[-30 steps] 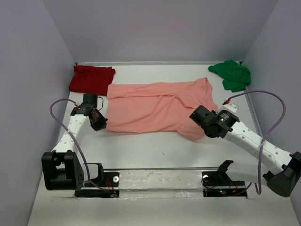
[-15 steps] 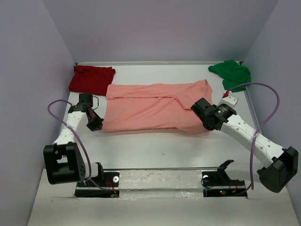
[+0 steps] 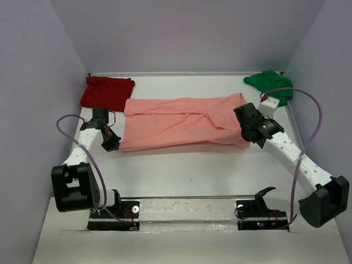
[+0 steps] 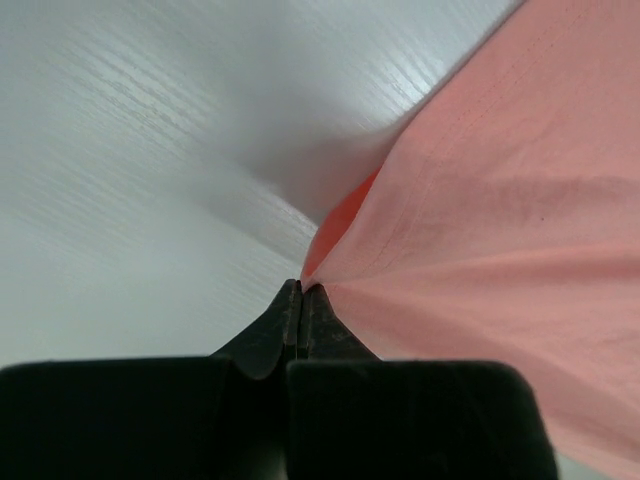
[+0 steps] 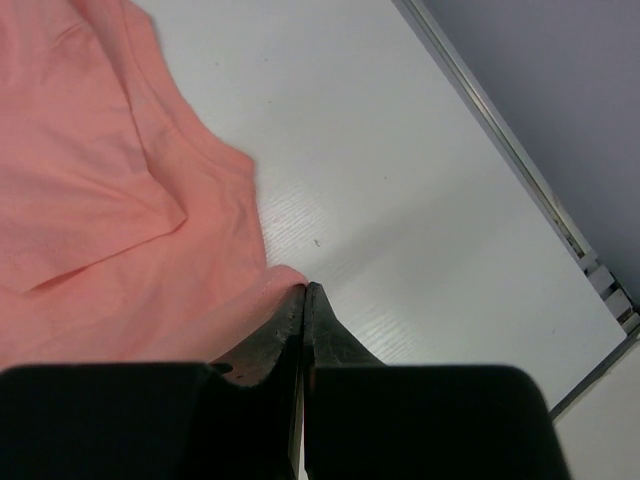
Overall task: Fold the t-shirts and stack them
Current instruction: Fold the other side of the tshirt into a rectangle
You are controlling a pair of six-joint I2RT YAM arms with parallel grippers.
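While the salmon-pink t-shirt [image 3: 176, 124] lies stretched out sideways across the middle of the white table [image 3: 187, 170], I'll use it as the reference for everything else.

Off its far-left corner sits the dark red t-shirt [image 3: 107, 92], bunched into a rough rectangle. It's right up against the pink one, and I honestly can't tell if the two are touching or just really close.

At the near-left corner of the pink shirt, the left gripper [image 4: 301, 288] is clamped tight on the very tip of the cloth. In the left wrist view the fingers are pressed together with the fabric fanning out from the pinch in soft creases, and there's a shadow under that edge, so the corner looks a bit raised off the table.

The pink shirt itself is a long band, wider than it is deep, with a diagonal fold line around the middle.

At its near-right corner, the right gripper [image 5: 303, 290] is doing the same thing: jaws squeezed closed with a little nub of pink hem caught between the tips. A loose flap of cloth lies just left of that pinch.

Past the pink shirt's far-right corner, the bright green t-shirt [image 3: 270, 85] is a crumpled heap near the back of the table.
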